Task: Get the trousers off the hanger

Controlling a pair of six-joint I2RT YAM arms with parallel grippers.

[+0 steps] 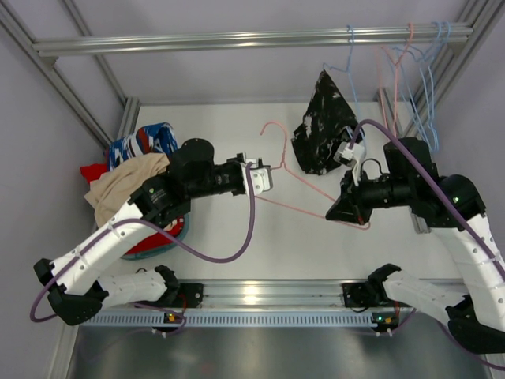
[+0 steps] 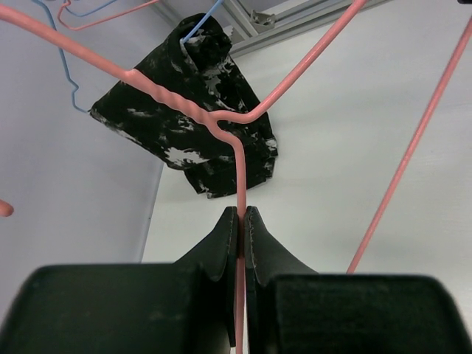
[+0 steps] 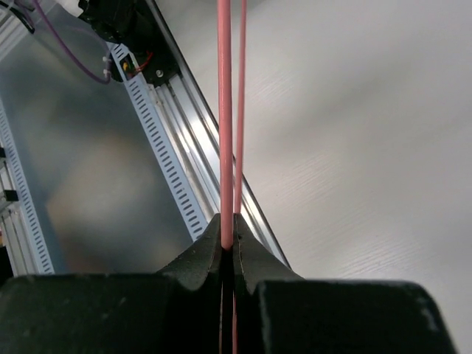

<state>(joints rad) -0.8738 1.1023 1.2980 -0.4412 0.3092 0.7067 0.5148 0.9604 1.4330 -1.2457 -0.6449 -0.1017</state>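
Hanger (image 2: 240, 169) bare, so we judge this removal done: left gripper (image 2: 242, 214) and right gripper (image 3: 227, 220) each pinch its wire, jaws closed on it. Well left of it, beige trousers (image 1: 126, 183) and blue trousers (image 1: 146, 142) lie heaped. Next we'd release it. Behind it hangs a black garment (image 1: 323, 126), kind unclear.
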